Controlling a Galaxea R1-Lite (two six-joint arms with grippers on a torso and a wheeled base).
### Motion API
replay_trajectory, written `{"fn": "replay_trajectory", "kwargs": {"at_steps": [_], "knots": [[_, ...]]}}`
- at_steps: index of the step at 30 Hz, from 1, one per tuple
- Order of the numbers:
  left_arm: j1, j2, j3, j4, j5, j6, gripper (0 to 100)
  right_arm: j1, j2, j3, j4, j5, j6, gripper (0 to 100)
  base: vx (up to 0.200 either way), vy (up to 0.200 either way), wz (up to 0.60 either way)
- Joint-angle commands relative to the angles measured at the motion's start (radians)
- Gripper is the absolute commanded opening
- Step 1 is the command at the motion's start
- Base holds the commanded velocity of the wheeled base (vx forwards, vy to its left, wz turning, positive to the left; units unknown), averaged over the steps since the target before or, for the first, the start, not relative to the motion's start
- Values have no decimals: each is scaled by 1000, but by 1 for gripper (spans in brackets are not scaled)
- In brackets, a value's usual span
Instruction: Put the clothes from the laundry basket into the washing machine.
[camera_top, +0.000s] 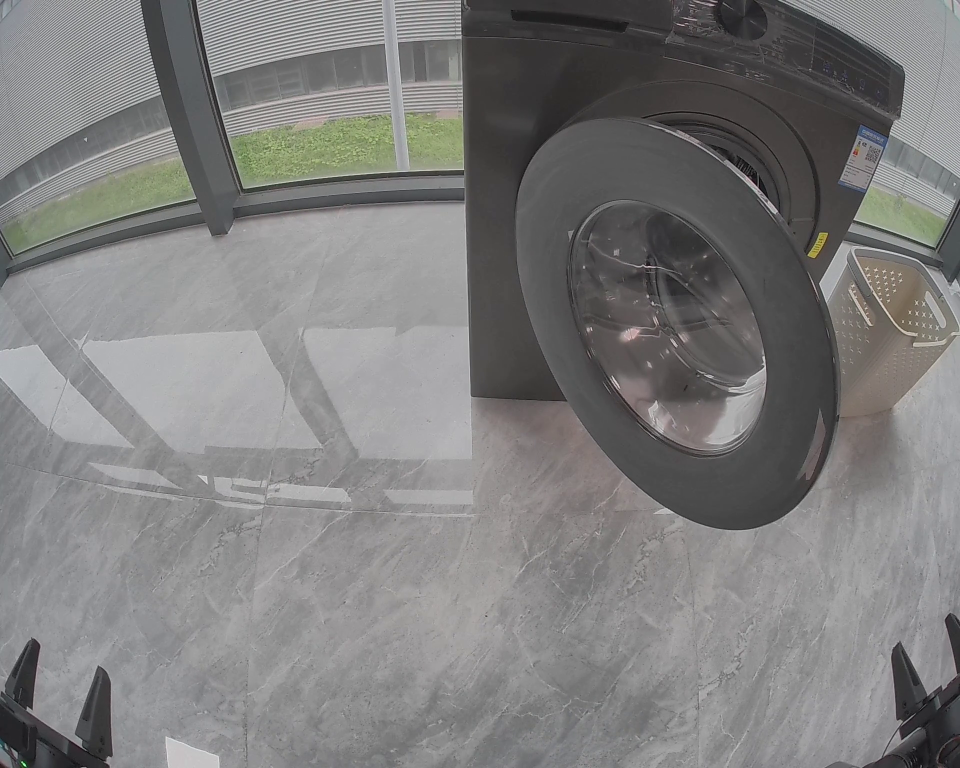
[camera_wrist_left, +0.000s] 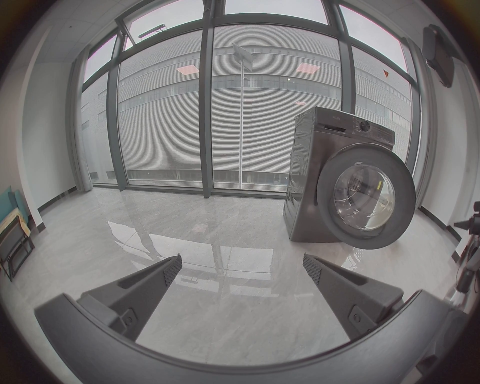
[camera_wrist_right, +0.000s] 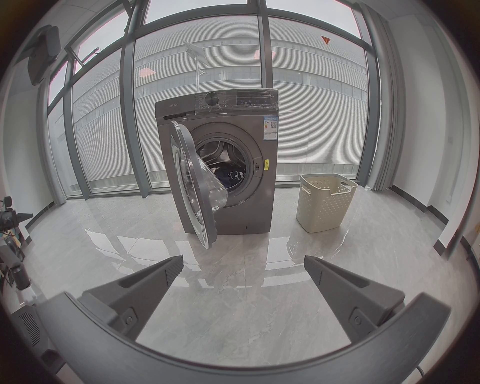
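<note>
Clothes are not in hand: left end effector (camera_wrist_left: 241, 260) and right end effector (camera_wrist_right: 243, 261) hang spread and empty, well short of the open-doored washing machine (camera_wrist_right: 260, 205), dark cloth (camera_wrist_right: 232, 174) seemingly inside, and the laundry basket (camera_wrist_right: 325, 202) beside it, so driving closer likely comes next.

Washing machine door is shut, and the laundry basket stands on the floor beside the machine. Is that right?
Not quite. The door of the washing machine is swung open, not shut, as the right wrist view shows. The laundry basket does stand on the floor beside the machine.
</note>
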Motion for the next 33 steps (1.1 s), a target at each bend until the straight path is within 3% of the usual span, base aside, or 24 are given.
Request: {"fn": "replay_trajectory", "kwargs": {"at_steps": [1, 3, 7, 10, 12, 13, 17, 20, 24, 25, 27, 28, 30, 33], "knots": [[-6, -12, 17, 20, -19, 31, 100, -1, -12, 16, 1, 2, -3, 100, 0, 0, 0], [-8, -10, 16, 29, -51, 56, 100, -1, -12, 16, 1, 12, -5, 100, 0, 0, 0], [-6, -12, 16, 29, -54, 51, 100, -2, -16, 2, -21, 44, -20, 100, 0, 0, 0], [-6, -12, 16, 29, -59, 51, 100, -2, -12, -84, -68, 48, -22, 100, 0, 0, 0], [-6, -12, 16, 29, -62, 63, 100, 5, 90, -219, -51, 48, -22, 100, 0, 0, 0], [-6, -12, 16, 29, -62, 63, 100, 11, 130, -231, -38, 58, -23, 100, 0, 0, 0], [-5, -12, 17, 27, -56, 62, 100, 50, 361, -229, -54, 139, -17, 100, 0, -100, 0], [-6, -12, 16, 29, -56, 60, 100, 85, 496, -219, -105, 151, 21, 100, 0, -200, 0], [-6, -12, 17, 29, -56, 62, 100, 137, 608, -217, -171, 166, 27, 100, 0, -200, 0], [-6, -12, 17, 29, -62, 62, 100, 185, 714, -231, -248, 180, 44, 100, 0, -200, 0], [-6, -12, 16, 29, -62, 62, 100, 212, 789, -239, -331, 185, 74, 100, 0, -200, 0], [-6, -12, 16, 29, -63, 62, 100, 235, 861, -245, -406, 185, 126, 100, 0, -200, 0], [-6, -12, 17, 29, -62, 54, 100, 260, 953, -242, -519, 186, 182, 100, 0, -200, 0], [-6, -12, 17, 29, -63, 53, 100, 298, 1042, -231, -625, 185, 181, 100, 0, -200, 0]]}}
